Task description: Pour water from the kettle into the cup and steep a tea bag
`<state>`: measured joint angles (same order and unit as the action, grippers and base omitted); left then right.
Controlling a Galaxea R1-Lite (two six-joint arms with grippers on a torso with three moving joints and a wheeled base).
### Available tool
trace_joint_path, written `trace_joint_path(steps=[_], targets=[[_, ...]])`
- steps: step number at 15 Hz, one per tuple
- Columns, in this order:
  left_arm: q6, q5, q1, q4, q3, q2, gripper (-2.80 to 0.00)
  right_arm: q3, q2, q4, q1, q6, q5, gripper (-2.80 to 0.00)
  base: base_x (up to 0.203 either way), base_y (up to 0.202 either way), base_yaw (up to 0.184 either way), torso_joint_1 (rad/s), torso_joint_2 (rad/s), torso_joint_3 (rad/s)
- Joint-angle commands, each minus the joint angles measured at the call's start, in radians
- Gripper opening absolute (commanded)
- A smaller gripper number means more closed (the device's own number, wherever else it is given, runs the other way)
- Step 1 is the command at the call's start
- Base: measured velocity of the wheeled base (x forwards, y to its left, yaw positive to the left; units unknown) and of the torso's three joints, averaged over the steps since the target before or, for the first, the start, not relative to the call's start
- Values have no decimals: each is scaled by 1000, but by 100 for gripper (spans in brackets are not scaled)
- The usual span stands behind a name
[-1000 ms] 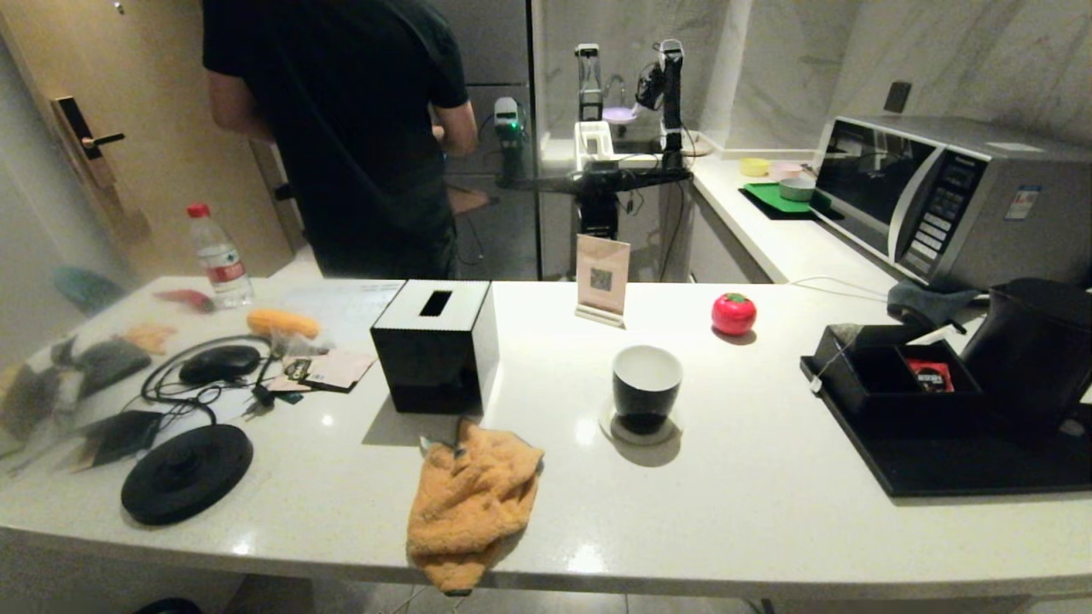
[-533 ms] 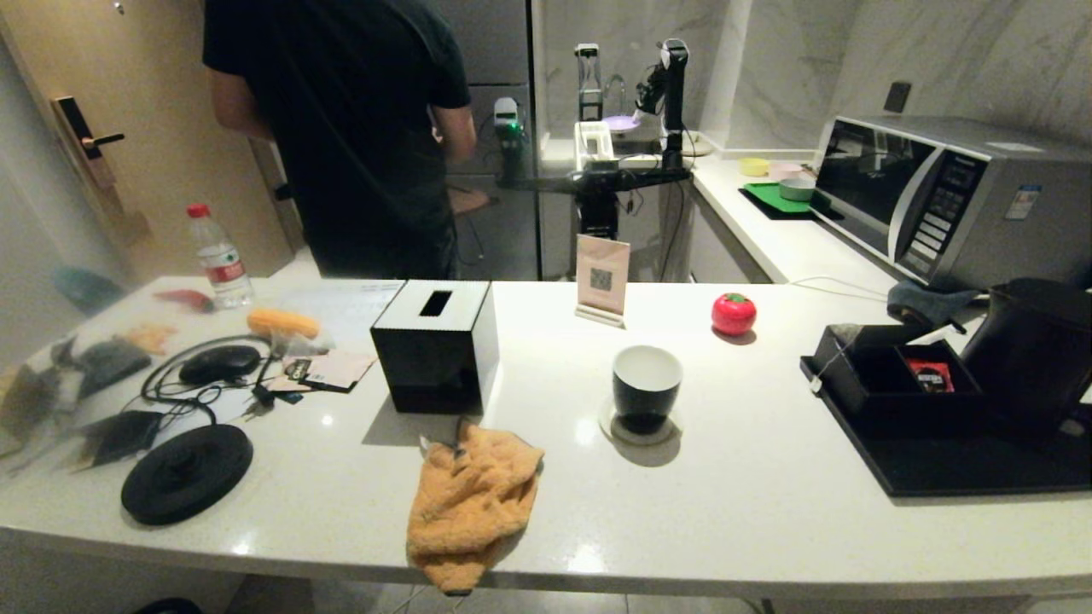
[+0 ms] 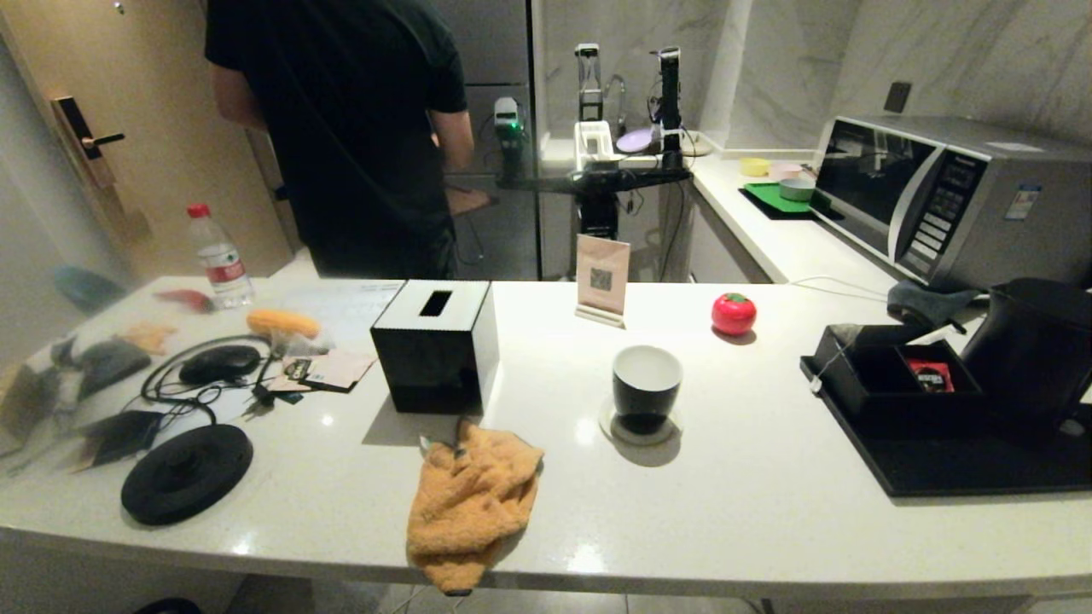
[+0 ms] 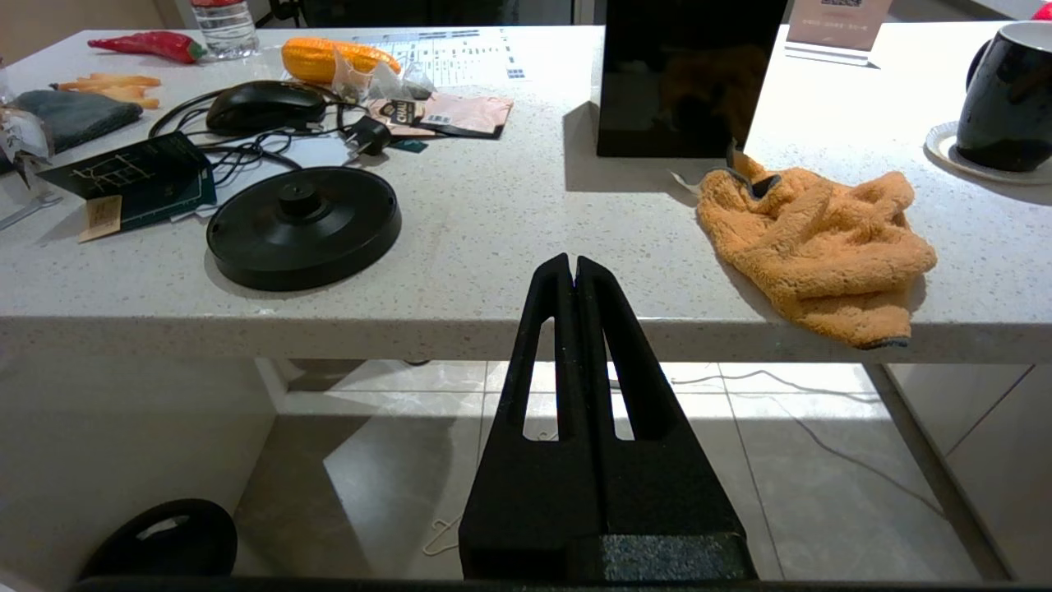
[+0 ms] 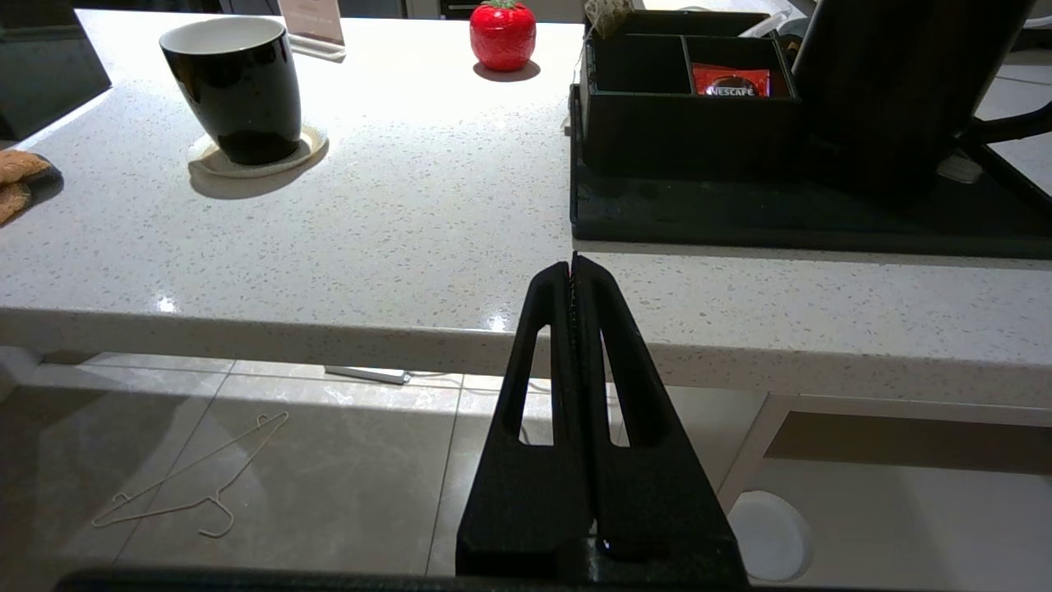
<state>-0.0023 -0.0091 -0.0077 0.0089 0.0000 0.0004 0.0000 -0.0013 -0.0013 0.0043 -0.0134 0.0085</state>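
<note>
Step in hand: none begun; both arms parked low in front of the counter edge, nothing held.
Left gripper (image 4: 573,263): fingers pressed together, empty, above counter level, just short of the rim; base disc (image 4: 302,224) just ahead and to one side, orange cloth (image 4: 814,234) ahead on the other.
Right gripper (image 5: 573,261): fingers closed flat, empty, short of the counter edge, facing the black tray (image 5: 781,218).
Kettle (image 3: 1036,354): upright on the tray, far side of the compartment box (image 5: 686,107), ahead of the right gripper and off its base.
Cup (image 3: 647,388): upright on a coaster (image 5: 255,156), well apart from the kettle, between the two grippers' lines of reach; looks empty, though its bottom is hidden.
Tea bag: possibly the tagged item at the box's rim; too small to be sure.
Next move, judged: right gripper must open, move in over the counter and reach the kettle's handle.
Change from earlier frame: counter items unmoved; the person (image 3: 341,128) behind has shifted slightly, and the distant robot arm (image 3: 670,94) now stands straighter.
</note>
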Motion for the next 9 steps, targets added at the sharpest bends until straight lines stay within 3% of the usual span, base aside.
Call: trace_joint_path(steps=[1, 9], targets=[[-1, 0, 0, 0, 0, 0, -280, 0, 1, 0, 0, 0, 1, -280, 0, 0, 0, 0, 0, 0], [-1, 0, 0, 0, 0, 0, -280, 0, 1, 0, 0, 0, 1, -280, 0, 0, 0, 0, 0, 0]])
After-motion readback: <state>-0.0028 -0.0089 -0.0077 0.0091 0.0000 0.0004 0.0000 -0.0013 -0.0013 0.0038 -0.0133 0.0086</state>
